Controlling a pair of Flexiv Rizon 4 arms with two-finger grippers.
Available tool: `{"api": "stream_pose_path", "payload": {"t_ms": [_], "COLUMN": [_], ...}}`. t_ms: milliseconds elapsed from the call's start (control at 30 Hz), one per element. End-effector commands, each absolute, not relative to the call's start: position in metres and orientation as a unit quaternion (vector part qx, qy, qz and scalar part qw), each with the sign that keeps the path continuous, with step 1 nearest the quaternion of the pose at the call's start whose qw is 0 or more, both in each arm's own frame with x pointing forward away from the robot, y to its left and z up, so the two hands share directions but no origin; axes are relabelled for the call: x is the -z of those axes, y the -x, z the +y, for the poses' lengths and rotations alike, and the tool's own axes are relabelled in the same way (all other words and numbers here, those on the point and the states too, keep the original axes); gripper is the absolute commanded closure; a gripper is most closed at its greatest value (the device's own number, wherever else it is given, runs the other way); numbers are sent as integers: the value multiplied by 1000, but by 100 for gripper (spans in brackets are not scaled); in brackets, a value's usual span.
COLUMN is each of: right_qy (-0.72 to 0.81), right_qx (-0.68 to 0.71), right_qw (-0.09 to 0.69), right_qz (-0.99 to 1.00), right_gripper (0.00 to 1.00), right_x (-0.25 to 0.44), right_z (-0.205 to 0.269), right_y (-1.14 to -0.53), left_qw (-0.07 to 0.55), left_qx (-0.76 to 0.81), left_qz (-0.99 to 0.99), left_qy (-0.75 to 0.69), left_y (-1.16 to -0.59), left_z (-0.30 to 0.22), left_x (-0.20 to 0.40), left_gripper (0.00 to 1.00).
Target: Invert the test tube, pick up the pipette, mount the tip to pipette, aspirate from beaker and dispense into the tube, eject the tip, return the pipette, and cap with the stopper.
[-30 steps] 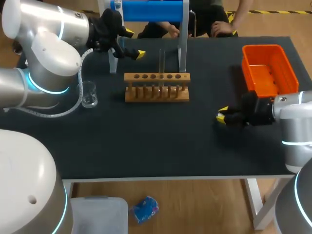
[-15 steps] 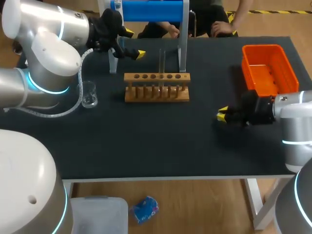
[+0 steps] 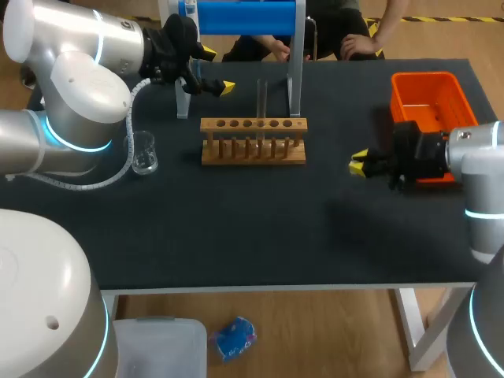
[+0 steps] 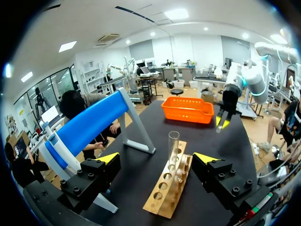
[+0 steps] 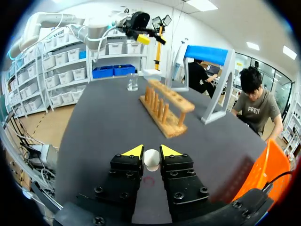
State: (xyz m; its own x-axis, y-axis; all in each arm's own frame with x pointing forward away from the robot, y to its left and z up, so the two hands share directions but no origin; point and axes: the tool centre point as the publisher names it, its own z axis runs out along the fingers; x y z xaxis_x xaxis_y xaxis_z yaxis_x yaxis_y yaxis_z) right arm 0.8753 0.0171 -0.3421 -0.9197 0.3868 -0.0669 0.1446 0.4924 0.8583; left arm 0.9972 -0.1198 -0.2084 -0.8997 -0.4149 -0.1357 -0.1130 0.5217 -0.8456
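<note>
A clear test tube (image 3: 261,96) stands upright in the wooden rack (image 3: 252,143) at the table's middle back; in the left wrist view the test tube (image 4: 173,145) and rack (image 4: 165,188) lie ahead of my left gripper (image 4: 157,158). That left gripper (image 3: 216,71) hangs open at the back left, above the table, holding nothing. My right gripper (image 3: 359,164) hovers right of the rack, beside the orange bin. In the right wrist view my right gripper (image 5: 151,151) is shut on a small white stopper (image 5: 151,160). A glass beaker (image 3: 144,152) stands left of the rack.
An orange bin (image 3: 429,98) sits at the back right, partly behind my right arm. A white stand with a blue top (image 3: 244,16) rises behind the rack. The near half of the black table (image 3: 236,236) is bare.
My right gripper closed a little further on the stopper, then rose off the table with it, shifting towards the back. The left arm has not moved.
</note>
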Motion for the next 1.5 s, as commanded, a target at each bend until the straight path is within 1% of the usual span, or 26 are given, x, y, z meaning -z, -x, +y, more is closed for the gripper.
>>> {"api": "stream_pose_path", "payload": {"t_ms": [33,200,900,1233,1500], "right_qy": [-159,-160,-160,-119,-132], "right_qx": [-468,-495,-495,-521,-513], "right_qw": [120,121,121,113,103], "right_qz": [861,845,845,837,842], "right_gripper": [100,100,100,100,100], "right_x": [289,237,237,183,172], "right_z": [17,28,28,103,148], "right_y": [-872,-874,-874,-915,-947], "left_qw": [161,161,161,161,161], "left_qx": [463,463,463,463,463], "left_qz": [858,858,858,858,858], "left_qy": [154,154,154,154,154], "left_y": [-998,-998,-998,-998,-998], "left_z": [-120,-120,-120,-120,-120], "left_x": [208,208,208,208,208], "left_gripper": [0,0,0,0,0]}}
